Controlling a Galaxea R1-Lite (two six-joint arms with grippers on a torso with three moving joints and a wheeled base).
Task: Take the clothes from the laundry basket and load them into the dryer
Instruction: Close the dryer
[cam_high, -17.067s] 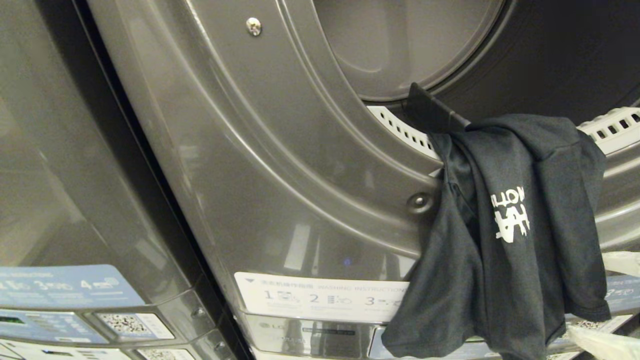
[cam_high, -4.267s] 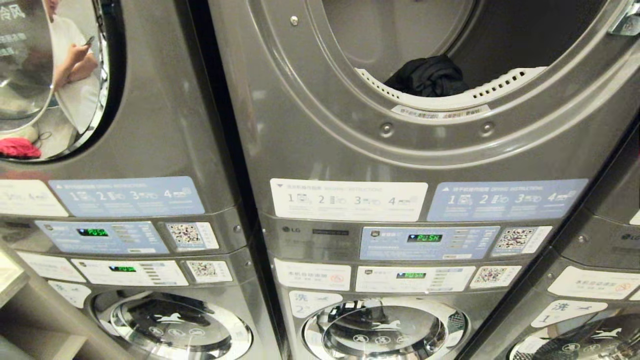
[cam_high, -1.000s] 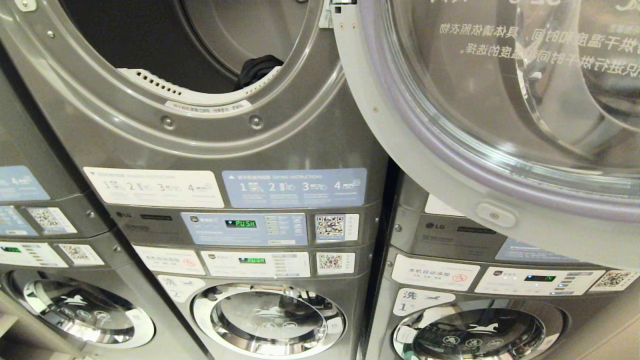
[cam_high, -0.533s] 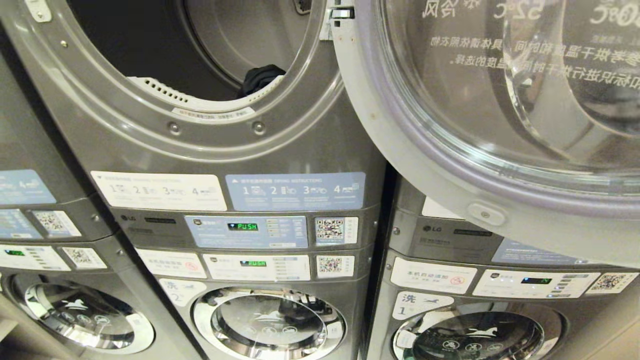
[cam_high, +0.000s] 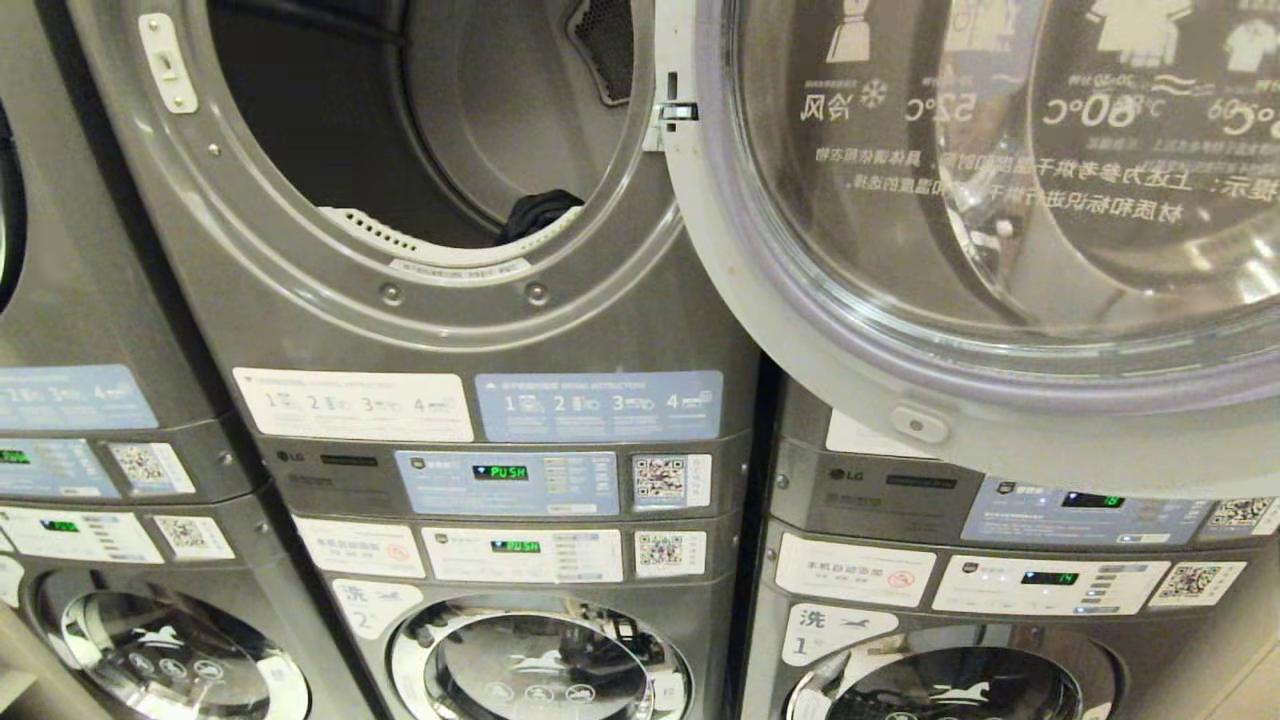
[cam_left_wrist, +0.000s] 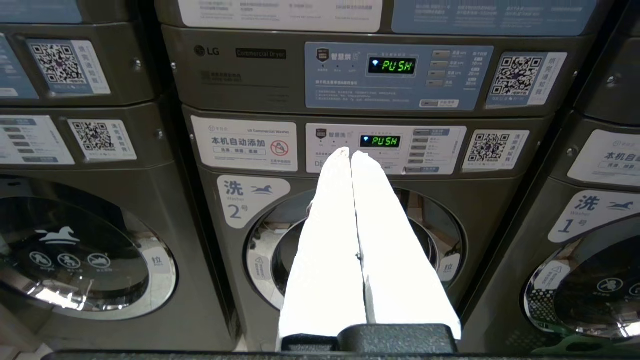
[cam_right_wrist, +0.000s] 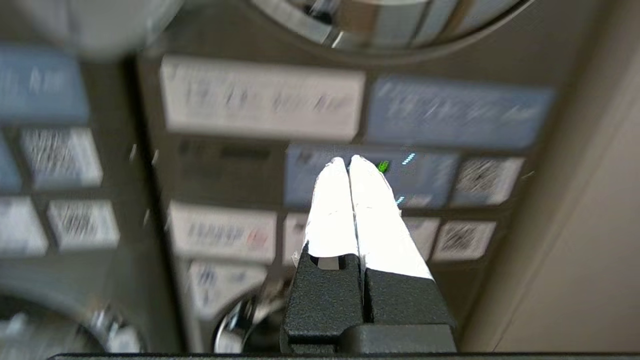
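One dark garment (cam_high: 538, 213) is lying inside the open dryer (cam_high: 420, 130), bunched low in the drum just behind the perforated white lip (cam_high: 400, 236), which means a load has gone in. Compared with a second ago the whole head view is sliding downward, drum opening and panels alike, so the camera is tilting up rather than anything on the machines moving; more of the drum's back wall and the lint grille (cam_high: 606, 40) is showing now. Round glass door (cam_high: 1000, 200) is hanging swung open to the right, overlapping the neighbouring stack. Neither arm is appearing in the head view. Left gripper (cam_left_wrist: 350, 152) is sitting low and parked, white fingers (cam_left_wrist: 330, 240) pressed together with nothing between them, pointing at the washer panel with the green PUSH display (cam_left_wrist: 386, 141). Right gripper (cam_right_wrist: 348, 161) is likewise clenched and empty, aimed at a blurred control panel (cam_right_wrist: 370, 180) on the stack beside a beige wall (cam_right_wrist: 575, 250). Laundry basket is not in any view, so I cannot tell whether clothes remain. My guess: the robot is checking the drum before fetching more or closing the door.
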